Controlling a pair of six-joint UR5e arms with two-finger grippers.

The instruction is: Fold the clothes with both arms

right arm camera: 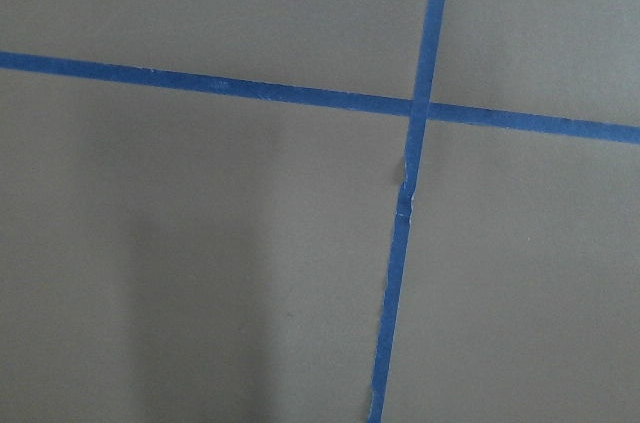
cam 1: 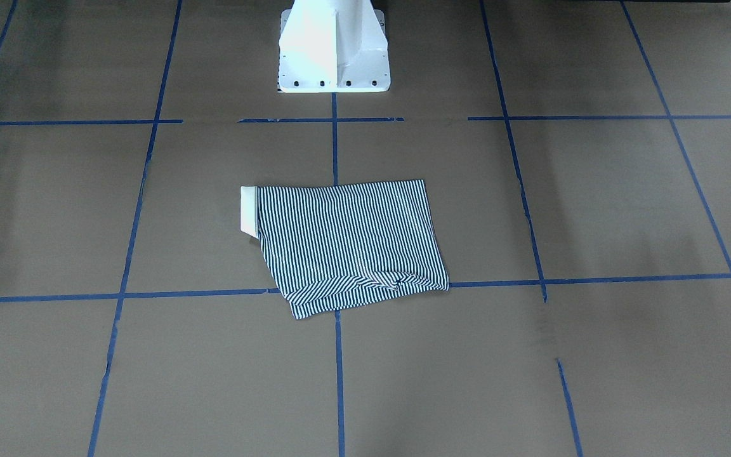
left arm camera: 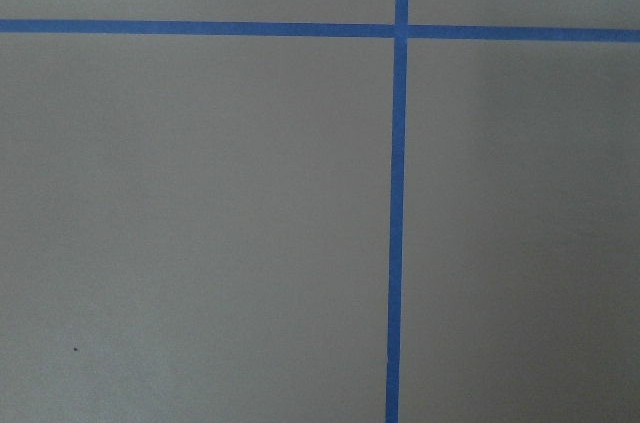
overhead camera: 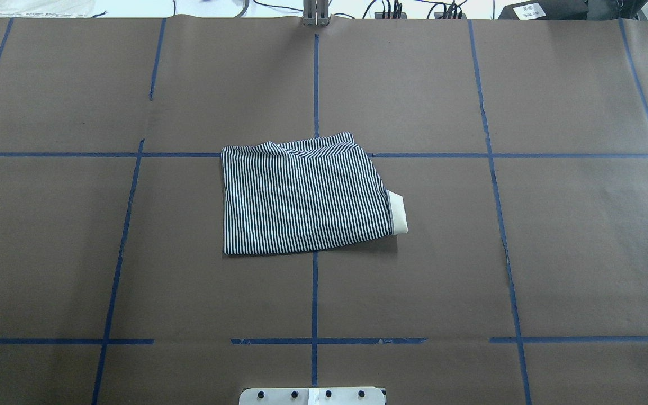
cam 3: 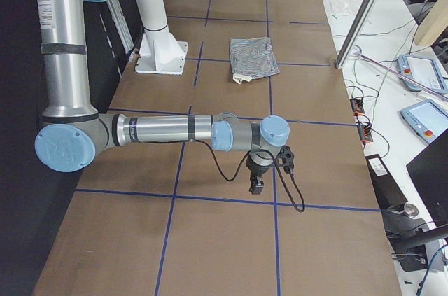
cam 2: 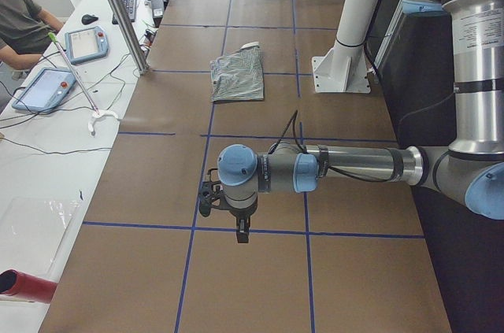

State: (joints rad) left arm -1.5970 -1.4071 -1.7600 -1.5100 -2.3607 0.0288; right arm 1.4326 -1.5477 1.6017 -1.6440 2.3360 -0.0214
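Observation:
The striped polo shirt point(cam 1: 346, 241) lies folded into a compact rectangle at the middle of the table point(overhead camera: 301, 197). Its cream collar point(overhead camera: 397, 212) sticks out on the robot's right side. One fold along the far edge is a little rumpled. Both arms hang far from it, out toward the table's ends. The left gripper point(cam 2: 240, 232) points down over the paper near a tape crossing. The right gripper point(cam 3: 257, 185) does the same at the other end. I cannot tell whether either is open or shut. Both wrist views show only brown paper and blue tape.
Brown paper with a grid of blue tape lines point(overhead camera: 315, 84) covers the table. The white pedestal point(cam 1: 334, 51) stands at the robot's edge. A side bench holds tablets point(cam 2: 43, 87) and cables, and a person sits there point(cam 2: 20, 22).

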